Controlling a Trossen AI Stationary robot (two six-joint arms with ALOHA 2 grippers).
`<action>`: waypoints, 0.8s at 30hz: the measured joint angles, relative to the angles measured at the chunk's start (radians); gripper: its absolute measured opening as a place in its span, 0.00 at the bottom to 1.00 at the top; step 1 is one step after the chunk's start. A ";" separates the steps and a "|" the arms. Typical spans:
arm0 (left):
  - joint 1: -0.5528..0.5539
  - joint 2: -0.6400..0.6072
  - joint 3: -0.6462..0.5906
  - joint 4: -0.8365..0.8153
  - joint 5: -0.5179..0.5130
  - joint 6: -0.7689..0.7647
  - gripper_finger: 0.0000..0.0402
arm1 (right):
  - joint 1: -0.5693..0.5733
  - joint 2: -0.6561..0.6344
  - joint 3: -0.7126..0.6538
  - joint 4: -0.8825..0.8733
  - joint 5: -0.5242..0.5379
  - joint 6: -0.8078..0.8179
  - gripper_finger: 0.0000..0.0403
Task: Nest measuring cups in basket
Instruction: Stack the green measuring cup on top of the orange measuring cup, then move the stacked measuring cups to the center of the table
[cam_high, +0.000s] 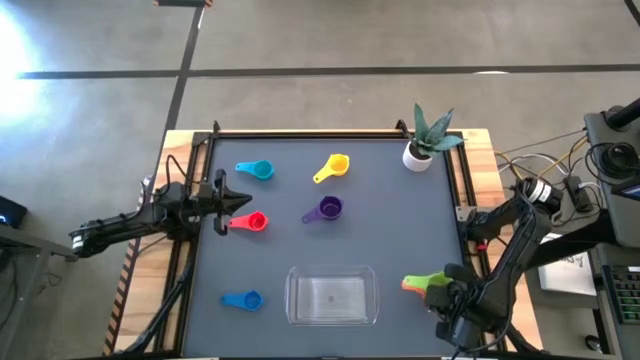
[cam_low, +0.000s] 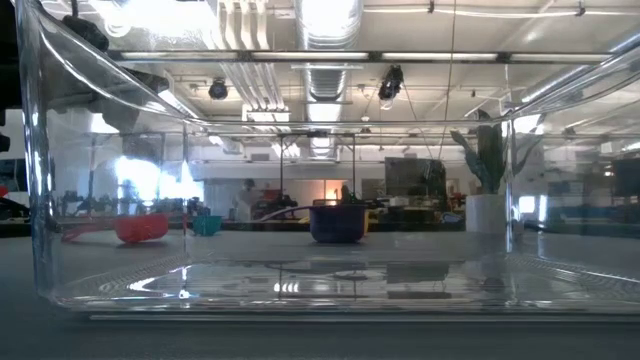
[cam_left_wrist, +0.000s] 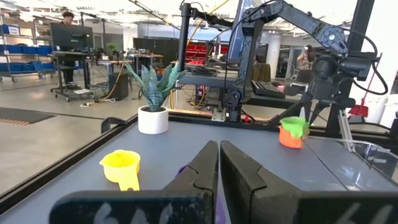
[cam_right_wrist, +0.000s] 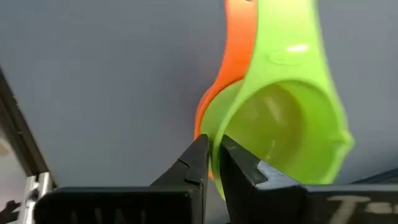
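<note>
At the table's near right corner, the right gripper (cam_right_wrist: 211, 155) pinches the rim of the green cup (cam_right_wrist: 286, 124), which sits nested in the orange cup (cam_right_wrist: 230, 62), both apparently lifted off the mat. Just left lies the clear basket (cam_high: 331, 297), glossy and low-walled, with the blue cup (cam_high: 243, 299) beyond it. Mid-table are the red cup (cam_high: 251, 222) and purple cup (cam_high: 326, 209); the left gripper (cam_high: 243, 200) rests closed beside the red one. Farthest are the light blue cup (cam_high: 258, 170) and yellow cup (cam_high: 333, 167). No writing is readable.
</note>
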 joint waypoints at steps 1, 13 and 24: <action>0.000 0.000 0.000 0.000 0.000 0.000 0.00 | 0.000 -0.003 0.001 0.005 0.000 0.000 0.10; 0.000 0.000 0.000 0.000 0.000 0.000 0.00 | 0.000 -0.009 0.003 0.068 0.008 0.074 0.31; 0.000 0.000 0.000 0.000 0.000 0.000 0.00 | -0.001 -0.007 -0.133 0.203 -0.026 0.162 0.39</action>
